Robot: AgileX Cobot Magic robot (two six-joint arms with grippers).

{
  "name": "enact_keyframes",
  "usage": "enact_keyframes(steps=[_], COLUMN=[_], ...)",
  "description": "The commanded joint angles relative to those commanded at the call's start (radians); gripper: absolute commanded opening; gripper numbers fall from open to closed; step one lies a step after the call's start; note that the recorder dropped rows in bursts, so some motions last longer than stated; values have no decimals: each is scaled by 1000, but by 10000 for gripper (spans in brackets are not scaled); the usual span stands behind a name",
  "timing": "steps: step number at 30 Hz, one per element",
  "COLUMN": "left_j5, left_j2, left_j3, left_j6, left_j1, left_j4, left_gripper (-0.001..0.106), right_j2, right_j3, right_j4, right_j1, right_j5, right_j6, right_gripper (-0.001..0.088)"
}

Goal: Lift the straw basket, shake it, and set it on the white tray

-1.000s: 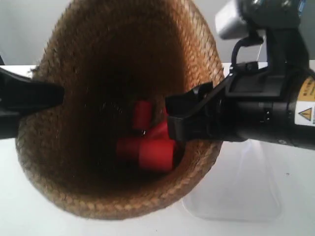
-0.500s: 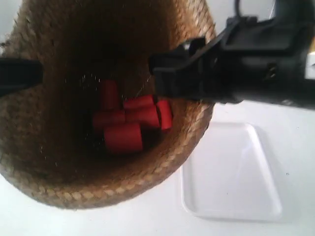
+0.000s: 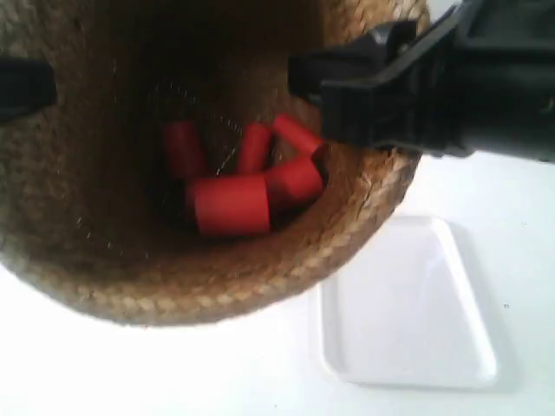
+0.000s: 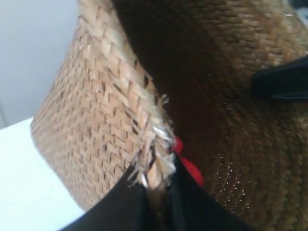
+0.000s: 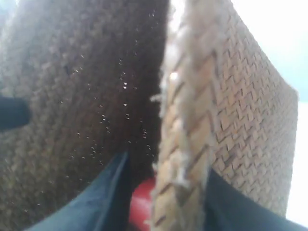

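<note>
The straw basket hangs in the air close to the exterior camera, its mouth turned toward it. Several red cylinders lie loose in its dark woven bottom. My left gripper is shut on the frayed rim, one finger outside the wall and one inside. My right gripper clamps the opposite rim the same way, beside a red cylinder. The arm at the exterior view's right and a dark finger at the exterior view's left hold the basket's two sides. The white tray lies flat on the table below.
The table is white and bare around the tray. The basket fills most of the exterior view and hides what lies behind it. In the left wrist view, the other gripper's dark finger shows across the basket.
The basket has moved up in the exterior view with both arms, uncovering more of the tray. The red cylinders inside have tumbled into new positions. Both grips on the rim are unchanged.
</note>
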Motion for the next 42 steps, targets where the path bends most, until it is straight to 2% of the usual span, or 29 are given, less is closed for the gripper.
enact_keyframes(steps=[2, 4, 6, 9, 12, 14, 16, 18, 19, 21, 23, 24, 25, 27, 29, 31, 34, 35, 36, 37, 39, 40, 42], left_j5=[91, 188, 233, 148, 34, 113, 232, 300, 287, 165, 16, -18, 2, 141, 218, 174, 18, 27, 80, 146, 286, 293, 219], left_j2=[7, -23, -54, -62, 17, 40, 9, -38, -54, -57, -8, 20, 30, -1, -49, -64, 17, 55, 60, 53, 6, -15, -30], left_j3=[-27, -78, -119, -89, -3, -20, -78, -140, -151, -115, -37, -7, -5, -54, -119, -128, -42, -28, -42, -66, -139, -161, -141], left_j6=[-11, -11, -9, 18, 23, 16, 16, 16, 16, 16, 16, 16, 10, 6, 15, 40, 45, 39, 33, 33, 33, 33, 41], left_j1=[0, 0, 0, 0, 0, 0, 0, 0, 0, 0, 0, 0, 0, -2, -2, -2, -2, 0, 1, 1, 1, 1, 1], left_j4=[-2, -27, -49, -61, -52, -41, -41, -41, -41, -51, -68, -67, -67, -69, -69, -71, -71, -69, -69, -66, -59, -57, -55], left_gripper=[0, 0, 0, 0, 0, 0, 0, 0, 0, 0, 0, 0, 0, 0, 0, 0, 0, 0, 0, 0, 0, 0, 0], right_j2=[6, -41, -103, -123, -26, 7, -32, -100, -127, -125, -50, -9, 7, -24, -87, -127, -58, -12, -3, -13, -92, -137, -185], right_j3=[-44, -93, -118, -92, -18, -33, -81, -116, -116, -67, 21, 33, 21, -43, -94, -94, -16, -15, -37, -67, -133, -142, -106], right_j4=[38, 76, 76, 63, -3, 25, 83, 80, 58, -58, -165, -167, -140, -52, -48, -86, -307, -354, -344, -313, -261, -261, -303], right_j1=[-10, 15, 42, 47, 13, 0, 26, 60, 65, 57, 27, 13, 11, 34, 63, 71, 33, 16, 11, 18, 52, 70, 82], right_j5=[58, 95, 79, 38, 38, 83, 137, 159, 155, 135, 71, 80, 113, 223, 265, 221, 95, 119, 190, 262, 376, 372, 278], right_j6=[83, 85, 85, 49, 31, 57, 51, 40, 40, 38, 44, 51, 80, 113, 113, 113, 226, 295, 338, 370, 348, 347, 357], right_gripper=[0, 0, 0, 0, 0, 0, 0, 0, 0, 0, 0, 0, 0, 0, 0, 0, 0, 0, 0, 0, 0, 0, 0])
